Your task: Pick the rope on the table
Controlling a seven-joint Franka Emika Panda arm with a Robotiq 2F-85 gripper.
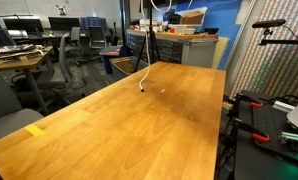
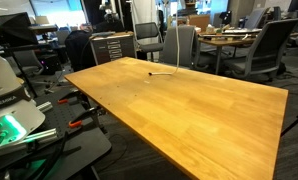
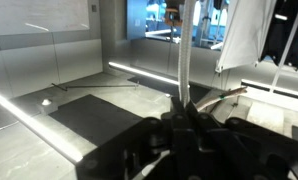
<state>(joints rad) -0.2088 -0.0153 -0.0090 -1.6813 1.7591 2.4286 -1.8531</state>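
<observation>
One wooden desk (image 1: 179,120) stood in both exterior views, and it carried one yellow tape mark (image 1: 35,130) near a corner. One rope (image 1: 142,84), a single white cord, met the desk toward its far end. One tool (image 3: 186,108) showed in the wrist view. Beyond the desk, in an exterior view, at least three office chairs (image 2: 179,45) and one drawer cabinet (image 2: 114,45) could be counted; chairs farther off were too blurred to count.

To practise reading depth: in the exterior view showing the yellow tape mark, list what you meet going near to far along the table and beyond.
yellow tape mark → rope touching the table → drawer cabinet → blue wall
</observation>
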